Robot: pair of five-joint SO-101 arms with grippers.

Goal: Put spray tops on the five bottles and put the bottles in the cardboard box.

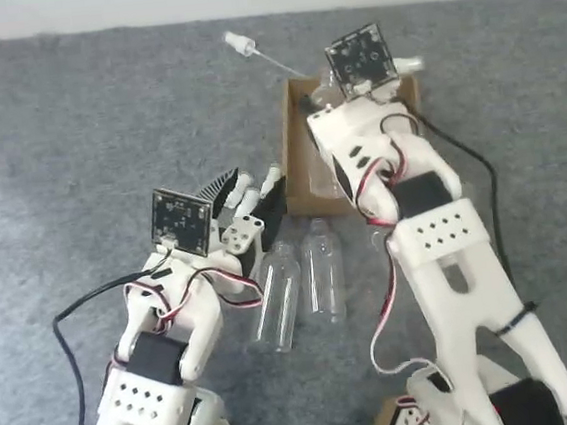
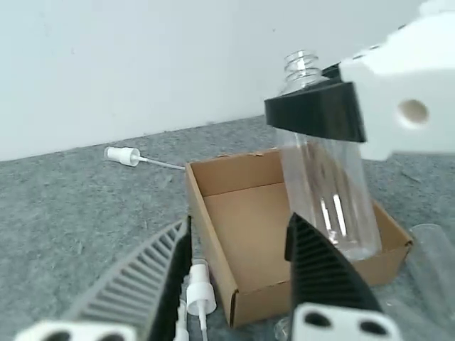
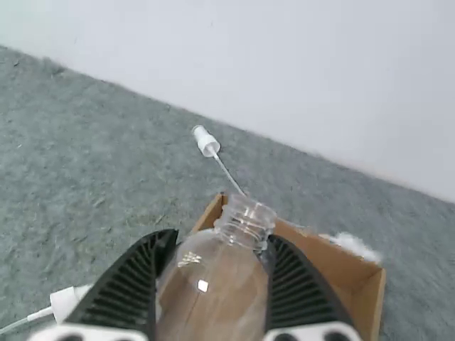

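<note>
Capping: right gripper [image 3: 220, 245] clasps a topless bottle [image 3: 245, 213] over the box [image 2: 238, 170]; left gripper [image 2: 240, 227] is released. Next (likely), it grabs a top [image 2: 199, 288].

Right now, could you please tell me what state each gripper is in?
Left gripper: open, holding nothing.
Right gripper: shut on an uncapped clear bottle.

The left arm [image 1: 200, 331] and right arm [image 1: 447, 237] are white plastic with black servo blocks and looping red, white and black cables [image 1: 369, 186]. Each wrist carries a square black circuit board [image 1: 182, 220]. The fingers [image 2: 153, 277] are black and ribbed.
</note>
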